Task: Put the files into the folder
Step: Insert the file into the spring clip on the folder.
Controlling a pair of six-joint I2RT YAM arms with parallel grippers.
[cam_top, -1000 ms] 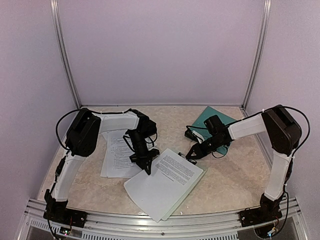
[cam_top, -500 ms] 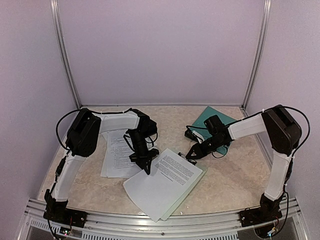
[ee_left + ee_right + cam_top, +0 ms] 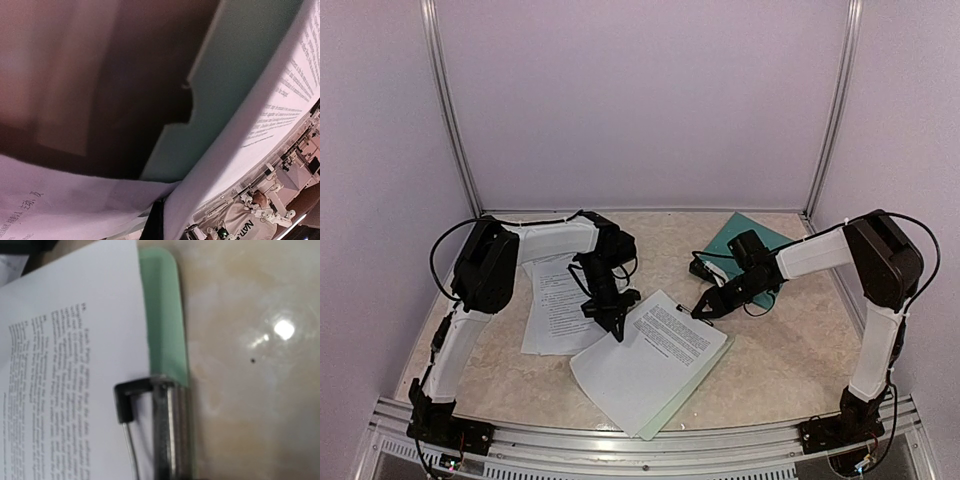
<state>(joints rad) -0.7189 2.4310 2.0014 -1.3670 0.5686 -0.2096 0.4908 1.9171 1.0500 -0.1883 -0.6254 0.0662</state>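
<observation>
The folder lies flat at the back right of the table, its near part hidden under the right arm, well apart from the paper. The files sit in 2 groups. A stack of printed sheets lies askew on the pale mint clipboard near the front middle. The loose sheets lie just beside it on the left, under the left arm.

The left hand points down at the stack's far left edge. Its tips look drawn to a point there, but I cannot tell whether they pinch a sheet. In the left wrist view a printed sheet curls up close to the lens, with a green surface showing behind it.

The right hand is low at the stack's far corner, near the clipboard's silver clip; its fingers are slightly apart. In the right wrist view the clip bears on the top sheet, and the mint corner sticks out past the paper
</observation>
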